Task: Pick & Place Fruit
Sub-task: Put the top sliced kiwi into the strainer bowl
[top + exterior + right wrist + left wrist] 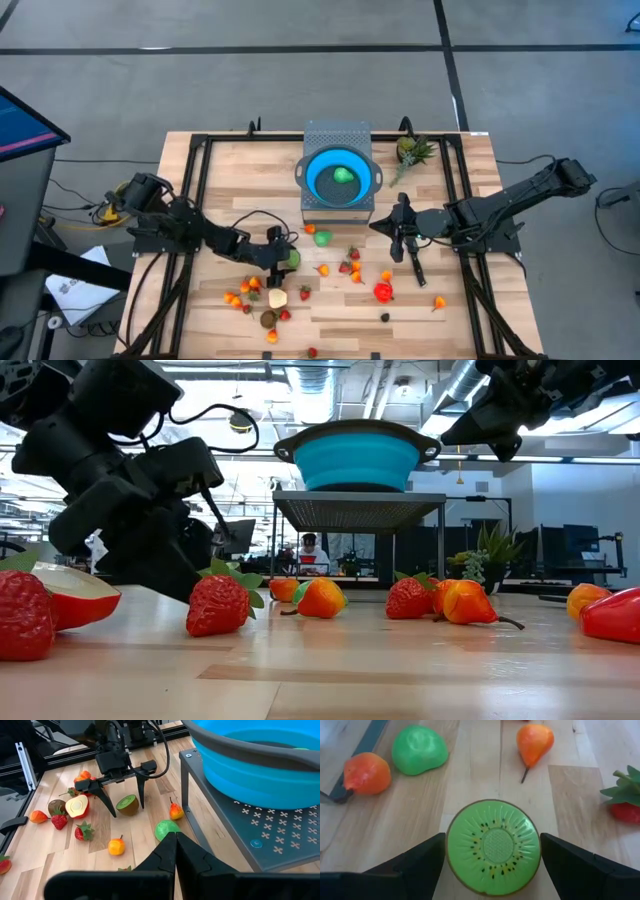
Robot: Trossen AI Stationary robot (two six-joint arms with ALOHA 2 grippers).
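Note:
A green kiwi half (492,847) lies on the wooden table on its brown skin, cut face tilted up. My left gripper (126,802) is open and low over it, one dark finger (415,865) close on each side; I see no plain touch. Several small toy fruits, red, orange and green, lie scattered around it (300,290). The blue bowl (340,178) stands on a grey perforated stand (338,135) with one green fruit (344,175) inside. My right gripper (175,837) is shut, hanging above the table beside the stand.
A spiky pineapple-like piece (412,152) stands at the far right of the stand. A green fruit (167,829) and an orange pear (175,811) lie near the stand's leg. Black frame rails (195,200) run along both table sides. A person sits in the room behind (312,550).

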